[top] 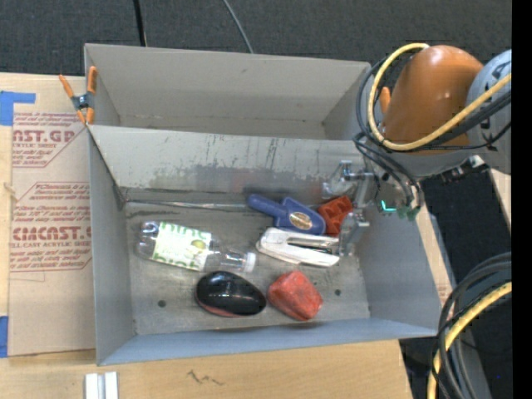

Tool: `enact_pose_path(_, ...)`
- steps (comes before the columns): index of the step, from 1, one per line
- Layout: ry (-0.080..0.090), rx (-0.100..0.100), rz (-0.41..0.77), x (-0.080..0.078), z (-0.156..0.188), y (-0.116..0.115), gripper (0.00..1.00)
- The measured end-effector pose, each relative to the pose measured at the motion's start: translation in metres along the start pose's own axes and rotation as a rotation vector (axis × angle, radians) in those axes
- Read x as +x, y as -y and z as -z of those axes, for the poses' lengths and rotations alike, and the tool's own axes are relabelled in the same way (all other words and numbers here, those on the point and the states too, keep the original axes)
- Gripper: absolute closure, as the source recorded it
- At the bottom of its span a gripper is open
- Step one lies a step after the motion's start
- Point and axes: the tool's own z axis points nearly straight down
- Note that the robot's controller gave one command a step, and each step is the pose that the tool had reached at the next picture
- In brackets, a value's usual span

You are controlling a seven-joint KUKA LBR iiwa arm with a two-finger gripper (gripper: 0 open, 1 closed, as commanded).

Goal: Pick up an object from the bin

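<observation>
Grey bin [208,160], right side: I am seeing the gripper [353,231], open or closed I cannot tell, beside a red-orange piece [334,211], and judging it light, rigid, best pinched across its width.

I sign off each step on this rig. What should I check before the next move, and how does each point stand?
1. Gripper low inside the bin, right side: ok.
2. Target clear, white stapler-like thing or orange-red piece beside it: cannot tell.
3. Anything held: cannot tell.
4. Orange-red piece free of neighbours: not ok, blue-handled tool alongside.
5. Bottle, black oval thing, red lump away from gripper: ok.
</observation>
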Motion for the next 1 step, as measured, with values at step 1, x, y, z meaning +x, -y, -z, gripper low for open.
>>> enact_pose_path(1,0.008,0.001,0.001,-0.0017,0.0045,-0.0002,0.0)
